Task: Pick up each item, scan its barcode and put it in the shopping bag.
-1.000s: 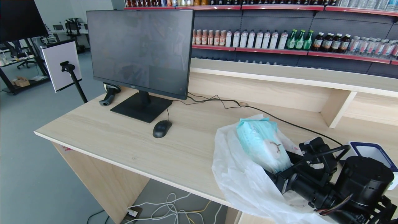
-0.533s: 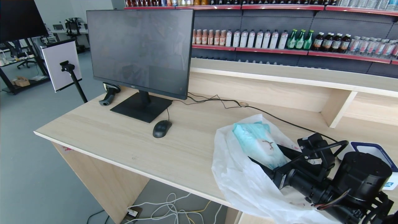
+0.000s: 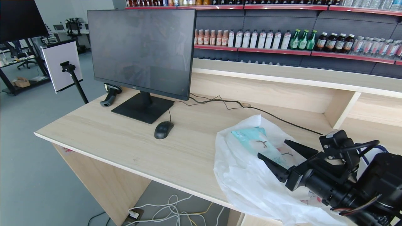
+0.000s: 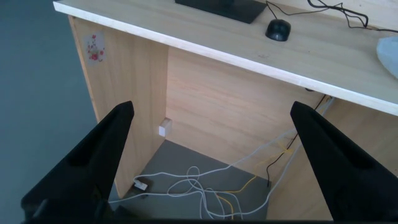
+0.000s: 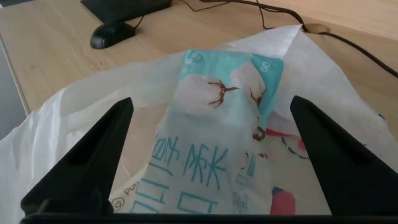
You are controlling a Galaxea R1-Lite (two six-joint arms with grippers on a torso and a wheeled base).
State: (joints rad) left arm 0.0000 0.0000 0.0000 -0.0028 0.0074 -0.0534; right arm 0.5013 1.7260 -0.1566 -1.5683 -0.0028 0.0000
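Note:
A teal-and-white soft pack (image 3: 251,138) lies inside the white plastic shopping bag (image 3: 245,185) at the desk's front right. My right gripper (image 3: 275,150) is open just above the bag's mouth, its fingers apart and free of the pack. The right wrist view looks down on the pack (image 5: 217,143), lying lengthwise in the bag (image 5: 81,124), with the right gripper (image 5: 211,102) spread wide over it. My left gripper (image 4: 211,106) is open and holds nothing, below and in front of the desk edge (image 4: 249,59).
A monitor (image 3: 141,50), a mouse (image 3: 163,129) and a black handheld scanner (image 3: 108,95) stand on the desk's left half. A black cable (image 3: 282,121) runs behind the bag. Raised counter wall (image 3: 267,91) at the back. Loose cables (image 4: 211,193) lie on the floor under the desk.
My right gripper drew back up and to the right. The pack sank lower into the bag.

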